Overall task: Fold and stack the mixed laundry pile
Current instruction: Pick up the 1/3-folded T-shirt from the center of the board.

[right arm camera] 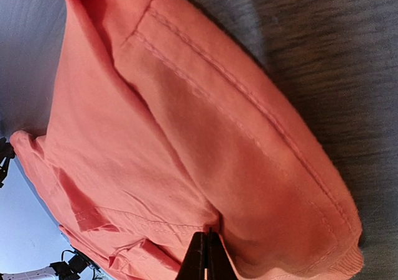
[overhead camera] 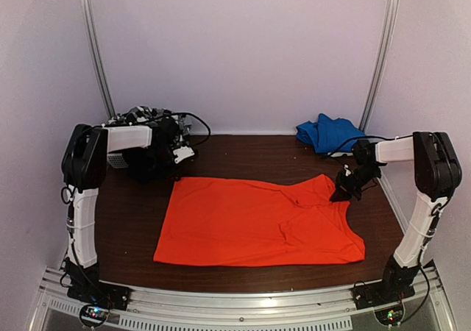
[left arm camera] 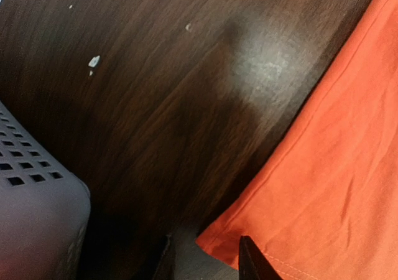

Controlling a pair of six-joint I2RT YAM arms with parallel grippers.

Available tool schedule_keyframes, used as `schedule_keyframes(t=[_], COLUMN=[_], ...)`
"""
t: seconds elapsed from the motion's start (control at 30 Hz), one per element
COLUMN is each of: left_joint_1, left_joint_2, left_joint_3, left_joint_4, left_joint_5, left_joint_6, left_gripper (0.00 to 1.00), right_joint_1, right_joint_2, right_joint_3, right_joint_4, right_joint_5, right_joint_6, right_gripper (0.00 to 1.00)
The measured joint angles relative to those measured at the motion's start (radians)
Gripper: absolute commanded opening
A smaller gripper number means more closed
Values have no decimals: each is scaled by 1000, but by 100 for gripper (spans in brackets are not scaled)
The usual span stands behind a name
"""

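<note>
1. Hovering low over the table [overhead camera: 243,148], the left gripper [overhead camera: 182,157] has its jaws apart at the orange shirt's corner. The wrist view shows wood and the tip of that corner in the gap between its dark fingertips [left arm camera: 255,264].
2. Basket [left arm camera: 37,218]: white and slatted, just off the left of those fingertips, with only one corner in the wrist view. From overhead, a black-and-white heap of clothes [overhead camera: 143,168] sits just beyond the left forearm and gripper. I can't separate single garments in it.
3. Orange shirt [overhead camera: 257,224]: spread mostly flat on the table between the two grippers. Its far-left corner lies right in front of the left gripper's fingertips. One fingertip overlaps the hem in the wrist view, but I can't tell if they touch.
4. Right gripper [overhead camera: 344,193]: clamped tight on the orange shirt's far-right corner. In its wrist view the fingertips [right arm camera: 194,264] are pressed together on a fold of cloth, and a stitched hem runs away from them. The cloth at the gripper is bunched and pulled up off the table. Wrinkles fan out from the pinch into the flat body of the shirt.
5. Blue garment [overhead camera: 327,134]: crumpled on the table beyond the right gripper, at the back wall. It does not touch the orange shirt.
</note>
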Motion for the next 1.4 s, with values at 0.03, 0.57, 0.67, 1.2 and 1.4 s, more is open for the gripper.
schedule_keyframes(t=[0.03,0.57,0.67,1.2,1.4], left_joint_1=[1,8,9,6,-5], left_joint_2=[5,47,44,-192,-203], left_joint_3=[9,49,49,-32,-135], left_joint_4=[-3,-32,-32,15,43], left_joint_5=[16,113,115,127,114], left_joint_6=[2,4,-5,-52,-39], left_gripper=[31,0,0,0,0], right_joint_1=[0,0,0,0,0], right_joint_2=[2,14,14,-84,-130], right_joint_3=[1,18,18,18,18], right_joint_4=[-3,-15,-15,-14,-19], right_joint_5=[1,3,3,-18,-40], right_joint_6=[0,-1,-1,4,6], right_gripper=[0,0,0,0,0])
